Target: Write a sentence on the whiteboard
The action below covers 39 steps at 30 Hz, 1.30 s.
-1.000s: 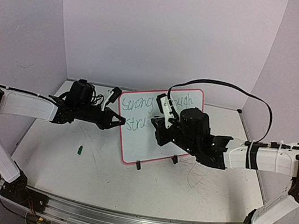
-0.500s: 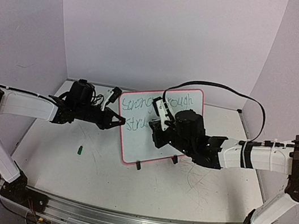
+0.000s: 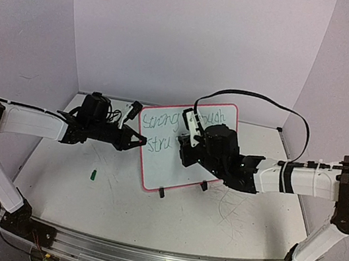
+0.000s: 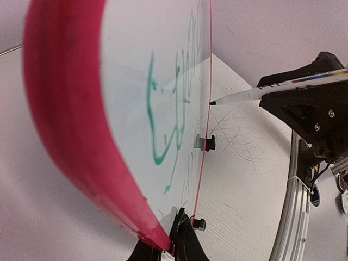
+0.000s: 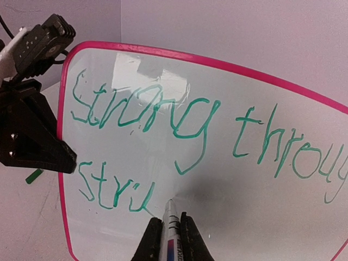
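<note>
The whiteboard (image 5: 261, 206) is white with a pink-red rim, the sentence (image 5: 179, 122) green, the marker (image 4: 272, 89) white (a rainbow band runs along its barrel), and the table (image 3: 239, 222) white with thin grey scribbles.

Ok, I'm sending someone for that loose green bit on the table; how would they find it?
On the white table, look left of the pink-rimmed whiteboard, on the near side of the left gripper. The small green piece lies alone there, the only loose coloured thing.

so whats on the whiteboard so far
Green writing: "Strong through", then "Stru" beneath, the marker tip at its end. The right pincer hides the whiteboard just below.
</note>
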Tool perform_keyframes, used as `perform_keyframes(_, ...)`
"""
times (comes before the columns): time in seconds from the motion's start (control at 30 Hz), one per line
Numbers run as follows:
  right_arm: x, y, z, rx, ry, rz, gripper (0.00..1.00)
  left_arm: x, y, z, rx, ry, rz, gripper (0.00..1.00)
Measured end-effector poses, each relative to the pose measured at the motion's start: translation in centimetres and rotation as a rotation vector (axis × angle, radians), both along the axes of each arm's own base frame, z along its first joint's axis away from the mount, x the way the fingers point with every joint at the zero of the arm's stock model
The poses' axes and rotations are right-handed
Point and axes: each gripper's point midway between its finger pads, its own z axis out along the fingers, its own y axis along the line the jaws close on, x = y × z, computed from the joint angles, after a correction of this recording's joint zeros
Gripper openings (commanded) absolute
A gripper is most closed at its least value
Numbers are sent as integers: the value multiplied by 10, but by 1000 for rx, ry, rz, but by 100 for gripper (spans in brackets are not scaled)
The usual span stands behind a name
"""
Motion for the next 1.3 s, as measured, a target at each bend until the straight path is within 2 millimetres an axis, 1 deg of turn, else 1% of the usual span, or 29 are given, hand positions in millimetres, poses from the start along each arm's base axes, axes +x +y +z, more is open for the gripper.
perform_keyframes(0.2, 4, -2, 3, 1, -9, -29, 0, 0, 0, 0, 0, 0, -1, 0)
perform_keyframes(0.43, 8, 0, -3, -14, -5, -42, 0, 0, 0, 0, 0, 0, 0, 0)
perform_keyframes(0.67, 11, 1, -3, -18, -5, -49, 0, 0, 0, 0, 0, 1, 0, 0)
perform_keyframes(1.03, 7, 7, -5, -17, 9, -15, 0, 0, 0, 0, 1, 0, 3, 0)
perform_keyframes(1.3, 4, 9, -10, -25, 28, 5, 0, 0, 0, 0, 1, 0, 3, 0)
